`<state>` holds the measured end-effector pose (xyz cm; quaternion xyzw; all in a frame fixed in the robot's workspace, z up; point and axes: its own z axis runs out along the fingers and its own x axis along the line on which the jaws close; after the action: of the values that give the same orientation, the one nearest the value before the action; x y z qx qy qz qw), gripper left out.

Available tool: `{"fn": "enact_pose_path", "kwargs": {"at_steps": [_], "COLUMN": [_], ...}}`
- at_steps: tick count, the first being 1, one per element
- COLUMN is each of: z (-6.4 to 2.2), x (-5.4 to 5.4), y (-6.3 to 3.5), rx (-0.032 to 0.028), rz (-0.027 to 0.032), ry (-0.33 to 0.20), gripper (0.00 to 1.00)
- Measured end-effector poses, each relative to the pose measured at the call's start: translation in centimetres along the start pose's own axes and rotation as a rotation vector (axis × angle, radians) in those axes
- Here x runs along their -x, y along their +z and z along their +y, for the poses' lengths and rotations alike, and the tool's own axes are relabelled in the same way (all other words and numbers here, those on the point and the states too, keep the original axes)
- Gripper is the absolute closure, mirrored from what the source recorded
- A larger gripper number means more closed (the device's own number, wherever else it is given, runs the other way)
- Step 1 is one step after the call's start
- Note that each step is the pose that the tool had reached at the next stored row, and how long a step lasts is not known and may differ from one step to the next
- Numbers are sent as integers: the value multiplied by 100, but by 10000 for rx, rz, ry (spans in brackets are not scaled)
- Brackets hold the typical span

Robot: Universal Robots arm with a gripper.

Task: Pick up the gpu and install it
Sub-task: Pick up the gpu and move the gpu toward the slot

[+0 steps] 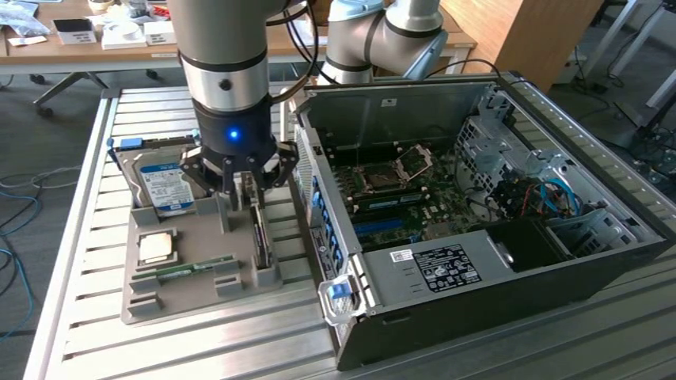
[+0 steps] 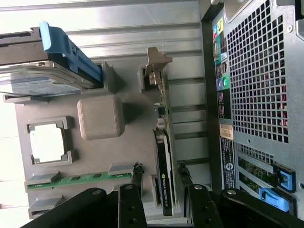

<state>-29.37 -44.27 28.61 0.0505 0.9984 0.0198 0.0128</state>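
Grey plastic holder point(image 1: 201, 297) on the slatted table point(image 1: 85, 317) keeps the gpu point(image 1: 261, 241) standing on edge at the exterior view's left, near the open computer case point(image 1: 507, 301). The pincer point(image 1: 250, 198) hangs partly open, one finger either side of the card.

Tray point(image 1: 148, 305) on table point(image 1: 85, 198), just beside case point(image 1: 591, 261), at exterior view's left of it. Drive point(image 1: 164, 186) upright at tray's far end. CPU point(image 1: 157, 247) in pocket before drive. RAM point(image 1: 185, 271) in slot before CPU. Gpu point(image 2: 165, 156) on edge in slot along tray's case side. My gripper point(image 1: 245, 198) above gpu, one finger point(image 2: 137, 178) on each side of card.
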Motion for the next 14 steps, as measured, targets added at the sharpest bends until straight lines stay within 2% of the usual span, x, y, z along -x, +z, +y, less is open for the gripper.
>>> {"fn": "enact_pose_path", "kwargs": {"at_steps": [14], "z": [4], "x": [52], "y": [16], "rx": [-3], "rz": [-1], "ry": [0], "gripper": [58]}}
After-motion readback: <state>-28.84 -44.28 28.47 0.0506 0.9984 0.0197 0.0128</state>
